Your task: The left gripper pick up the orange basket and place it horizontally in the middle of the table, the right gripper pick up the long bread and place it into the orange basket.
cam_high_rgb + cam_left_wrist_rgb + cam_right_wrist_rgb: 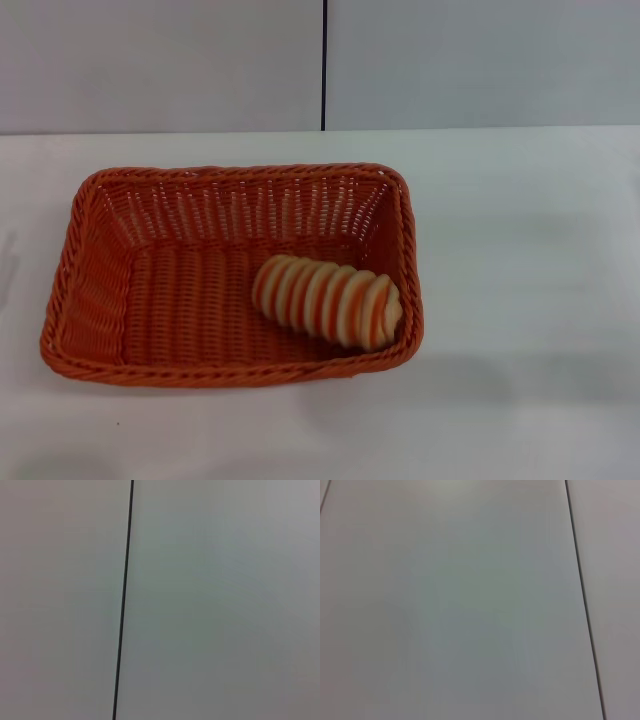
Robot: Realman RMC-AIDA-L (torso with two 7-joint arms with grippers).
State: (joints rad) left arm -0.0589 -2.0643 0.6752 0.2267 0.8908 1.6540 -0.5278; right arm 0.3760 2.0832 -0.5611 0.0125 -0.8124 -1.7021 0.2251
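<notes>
Nearest you, bare tabletop point(520, 420) runs along the bottom of the frame. Above it the orange basket point(100, 280) lies lengthwise at centre-left, with the long bread point(328, 300) inside against its right wall. Neither claw appears in any view, so you cannot tell their state. The task looks done; a returning arm could clip the rim. Open room lies right and beyond, toward the wall point(480, 60).

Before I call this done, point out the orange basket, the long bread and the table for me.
orange basket point(85, 262): head view, on its left inner wall.
long bread point(328, 301): head view, middle of the loaf, lying inside the basket near its right end.
table point(520, 250): head view, bare white top right of the basket.
</notes>
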